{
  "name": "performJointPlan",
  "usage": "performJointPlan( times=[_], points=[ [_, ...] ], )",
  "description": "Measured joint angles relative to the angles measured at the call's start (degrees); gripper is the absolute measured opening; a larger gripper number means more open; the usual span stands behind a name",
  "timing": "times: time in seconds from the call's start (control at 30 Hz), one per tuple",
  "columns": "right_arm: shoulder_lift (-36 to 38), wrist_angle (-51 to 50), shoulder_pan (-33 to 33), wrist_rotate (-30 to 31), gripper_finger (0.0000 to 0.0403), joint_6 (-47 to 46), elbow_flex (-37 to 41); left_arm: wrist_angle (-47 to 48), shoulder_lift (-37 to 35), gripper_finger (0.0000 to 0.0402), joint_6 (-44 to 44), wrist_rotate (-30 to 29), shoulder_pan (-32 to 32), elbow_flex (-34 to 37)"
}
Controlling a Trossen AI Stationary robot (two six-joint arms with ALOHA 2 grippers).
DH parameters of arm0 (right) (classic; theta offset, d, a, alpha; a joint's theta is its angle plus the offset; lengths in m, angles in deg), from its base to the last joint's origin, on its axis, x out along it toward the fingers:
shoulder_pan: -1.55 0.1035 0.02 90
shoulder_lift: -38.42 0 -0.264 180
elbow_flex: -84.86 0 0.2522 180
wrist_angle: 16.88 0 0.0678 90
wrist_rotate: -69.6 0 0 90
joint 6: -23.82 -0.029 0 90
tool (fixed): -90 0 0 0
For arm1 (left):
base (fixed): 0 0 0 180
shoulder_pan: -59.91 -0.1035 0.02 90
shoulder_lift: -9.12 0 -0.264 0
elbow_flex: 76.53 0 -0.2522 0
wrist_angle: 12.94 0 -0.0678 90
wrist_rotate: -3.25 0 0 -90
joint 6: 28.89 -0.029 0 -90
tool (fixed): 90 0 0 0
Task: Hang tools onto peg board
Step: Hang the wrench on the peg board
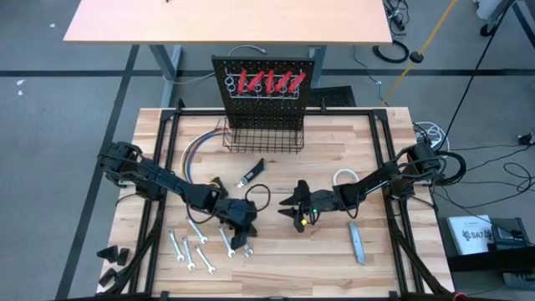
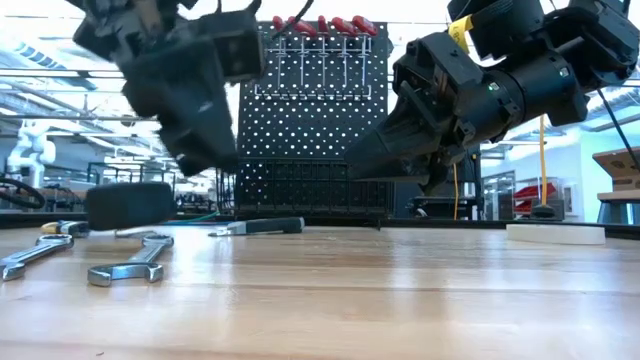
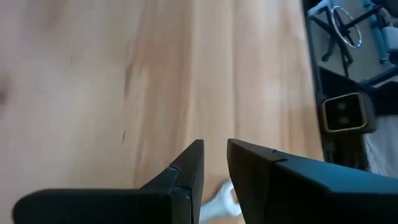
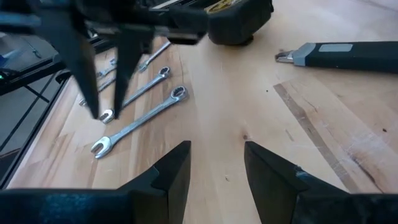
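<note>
The black peg board [image 1: 267, 104] stands at the table's far edge. Red-handled tools [image 1: 267, 81] hang on it, and the wire basket [image 1: 263, 138] sits at its foot. Several silver wrenches [image 1: 194, 249] lie flat near the table's near-left side. My left gripper [image 3: 214, 146] points down over the open end of one wrench [image 4: 107, 115], its fingers a narrow gap apart. Bare wood shows between the tips. My right gripper [image 4: 217, 149] is open and hovers mid-table, pointing toward the wrenches [image 4: 140, 121]. The black-handled knife [image 1: 251, 174], white tape roll [image 1: 345, 177] and grey bar [image 1: 357, 242] lie flat.
A black and yellow tape measure [image 4: 239, 22] sits beside the left arm. Coloured wires [image 1: 194, 150] curl left of the basket. A black frame borders the table's left and right sides. Bare wood lies between the grippers and the near edge.
</note>
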Motion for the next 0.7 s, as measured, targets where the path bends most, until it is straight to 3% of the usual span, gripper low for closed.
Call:
performJointPlan(
  times=[0.23, 0.7],
  points=[
    [0.0, -0.44, 0.0, -0.06, 0.0143, -0.09, 0.0, 0.29, -0.04, 0.0077, -6.68, 1.7, 0.07, -3.43],
    [0.0, -0.18, 0.0, -0.06, 0.0143, -0.49, 0.0, 0.16, -0.07, 0.0077, -8.11, 1.44, -0.2, -8.69]
  ],
)
